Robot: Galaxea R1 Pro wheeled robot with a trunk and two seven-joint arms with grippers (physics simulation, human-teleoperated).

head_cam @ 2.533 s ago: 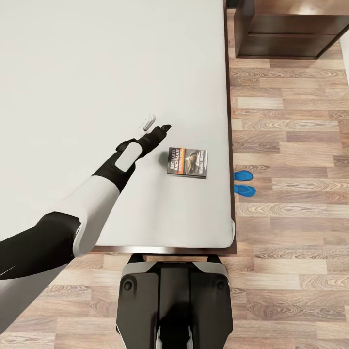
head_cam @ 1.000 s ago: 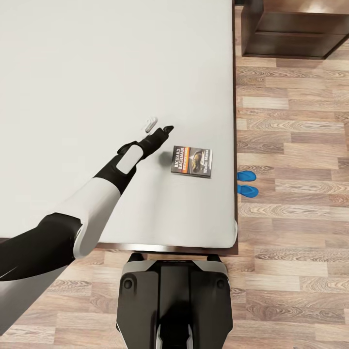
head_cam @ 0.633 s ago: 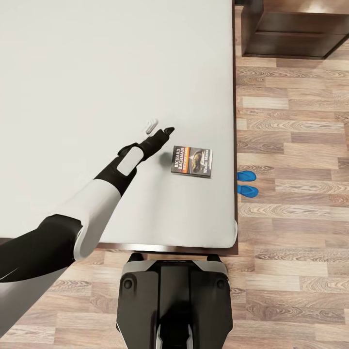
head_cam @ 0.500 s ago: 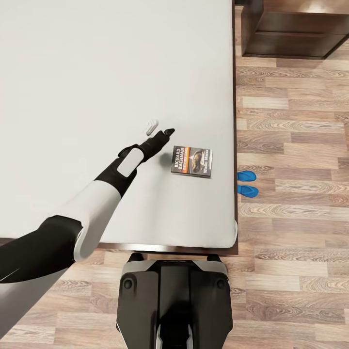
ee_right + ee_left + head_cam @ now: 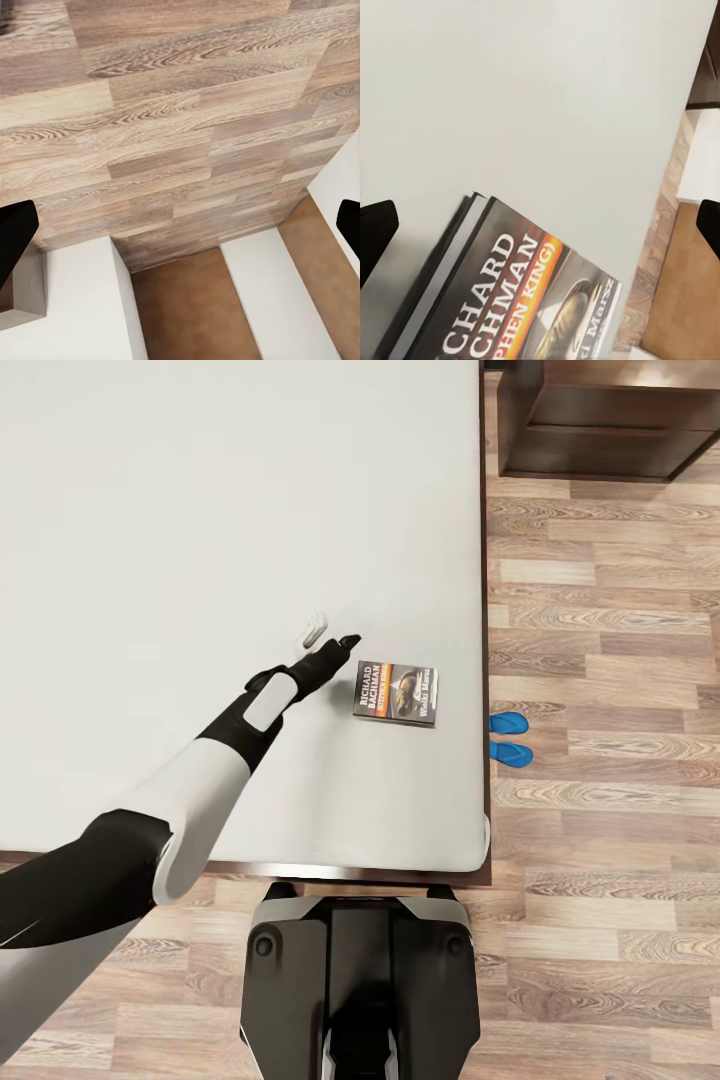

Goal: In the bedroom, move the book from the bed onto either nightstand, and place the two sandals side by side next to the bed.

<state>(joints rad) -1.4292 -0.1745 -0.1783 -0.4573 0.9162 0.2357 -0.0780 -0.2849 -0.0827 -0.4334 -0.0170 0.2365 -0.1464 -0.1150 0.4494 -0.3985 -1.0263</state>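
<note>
- black-tipped and spread wide, my left gripper (image 5: 330,633) hangs over the light-grey mattress; in the left wrist view one dark fingertip (image 5: 373,234) sits at each side edge with plenty of mattress between them.
- just beside it, toward the bed's right edge, i see the book (image 5: 395,693) lying flat on the bed (image 5: 200,510), apart from the fingers.
- the book (image 5: 514,300) is a thin paperback: dark cover, an orange band glowing behind white capital lettering, a small picture past the band, pale page edges along one side.
- on the wood-plank floor (image 5: 600,660) just past the bed's right edge, two bright blue sandals (image 5: 509,738) lie side by side, close to the dark frame.
- further along that side i make out a dark reddish-brown nightstand (image 5: 610,420) at the far corner.
- my right gripper (image 5: 180,225) is open wide too, its dark fingertips at the frame edges, over floor planks and pale panels.
</note>
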